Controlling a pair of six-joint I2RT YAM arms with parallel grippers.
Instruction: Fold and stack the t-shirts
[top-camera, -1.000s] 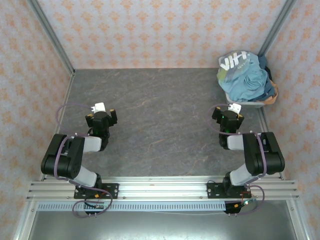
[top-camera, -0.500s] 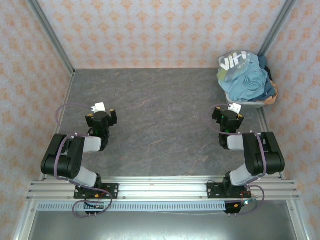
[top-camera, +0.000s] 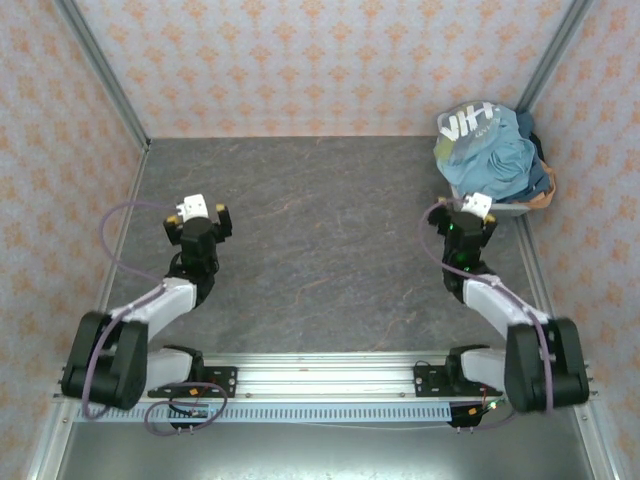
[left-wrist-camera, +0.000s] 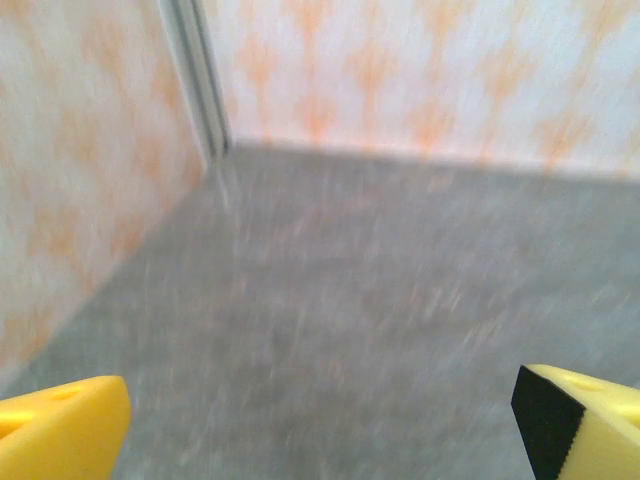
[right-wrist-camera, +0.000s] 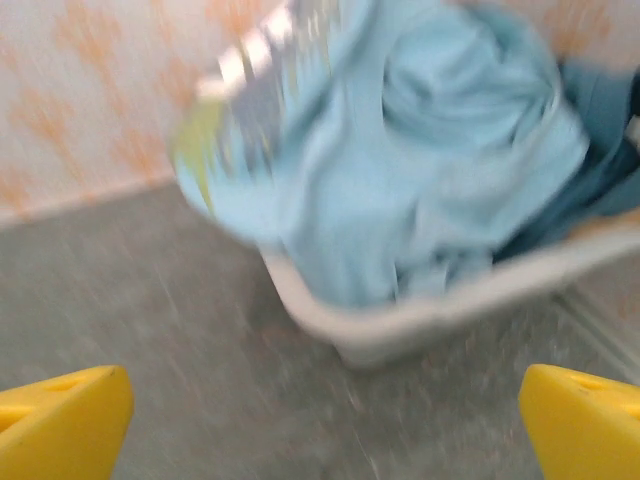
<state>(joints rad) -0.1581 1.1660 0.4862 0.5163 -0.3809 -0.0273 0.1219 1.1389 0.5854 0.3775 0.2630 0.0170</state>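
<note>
Spread wide and pinching nothing: the left claw (top-camera: 200, 222), hanging above the left half of the grey tabletop (top-camera: 320, 260), roughly midway between near and far edges, aimed at the far left corner. Yellow fingertips (left-wrist-camera: 60, 425) low in the left wrist view, bare blurred surface between them. Equally spread and empty: the right claw (top-camera: 468, 226), close to the right edge of the tabletop, aimed at the far right corner, near the white laundry basket (top-camera: 505, 209) yet not touching it. Yellow fingertips (right-wrist-camera: 62, 420) at the bottom corners of the right wrist view, well apart, with the basket wall beyond them. Farther back, in the far right corner of the tabletop: the t-shirts, heaped unfolded in the basket. On top, the light sky-blue t-shirt (top-camera: 485, 150), crumpled, white block letters facing up on its far left part, cloth drooping over the rim on the left side. Behind and to the right, the darker slate-blue t-shirts (top-camera: 533, 152), mostly buried; cannot tell how many. Beyond the far edge, walls (top-camera: 300, 70) papered in a pale orange pattern.
</note>
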